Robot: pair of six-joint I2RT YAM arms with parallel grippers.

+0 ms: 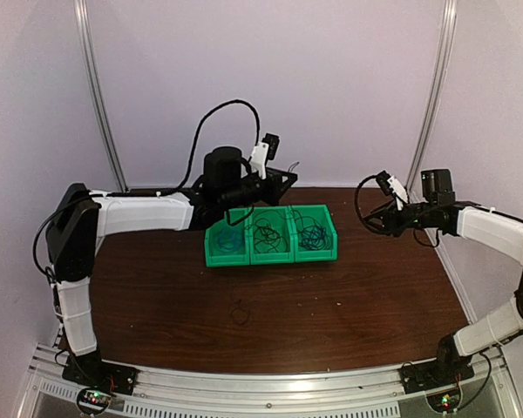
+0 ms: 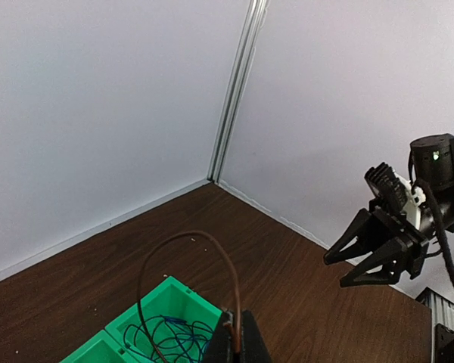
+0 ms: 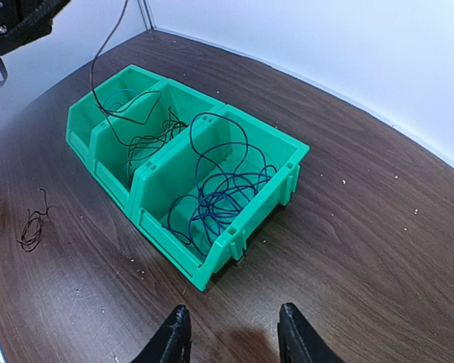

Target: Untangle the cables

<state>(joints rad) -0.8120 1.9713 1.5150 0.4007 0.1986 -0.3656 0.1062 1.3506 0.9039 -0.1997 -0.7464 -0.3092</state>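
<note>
Overhead view from behind, wrist views oblique, all sharing the green bins [image 1: 270,255]

You have a dark wood-grain table [image 1: 349,296] with a low sheen, dusted with pale specks. The green bins [image 3: 261,208] mid-frame in the right wrist view look like moulded plastic, smooth and slightly glossy. Their cables [image 3: 219,197] wear thin, smooth insulation. Your walls [image 2: 98,113] are matt white, and the corner strip [image 2: 234,98] looks like brushed metal. The right gripper [image 3: 231,336] has matt black plastic fingers [image 3: 174,340].
</note>
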